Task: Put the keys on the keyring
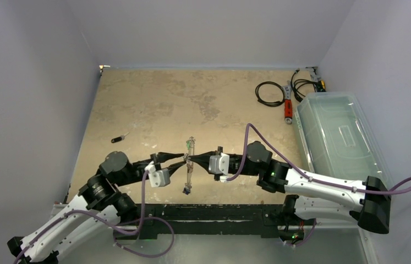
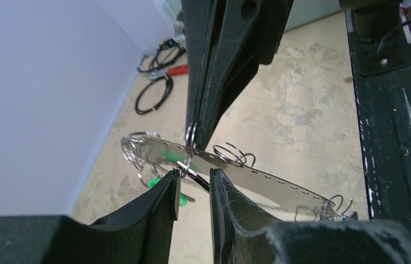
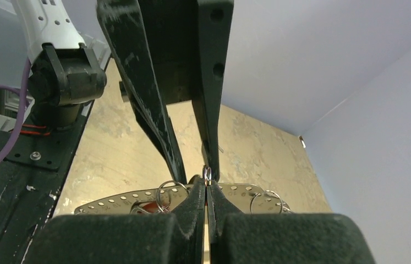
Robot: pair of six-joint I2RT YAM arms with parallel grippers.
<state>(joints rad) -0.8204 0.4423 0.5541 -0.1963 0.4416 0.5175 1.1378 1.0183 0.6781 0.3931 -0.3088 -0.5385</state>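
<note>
1. Keyring [image 1: 188,165], a large thin silver hoop with a flat perforated crescent, hangs between my claws above the mottled tan table [image 1: 153,104].
2. My right claw [image 3: 207,184] is clenched on the keyring at a small wire split ring [image 2: 191,135]; my left claw [image 2: 194,179] stands released, fingers slightly parted.
3. Likely light, stiff, slippery: grip the flat crescent.
4. No legible writing.

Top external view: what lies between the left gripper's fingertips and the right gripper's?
The large thin silver metal keyring, turned edge-on to the camera, sits between the left gripper and the right gripper, as the top external view shows.
</note>
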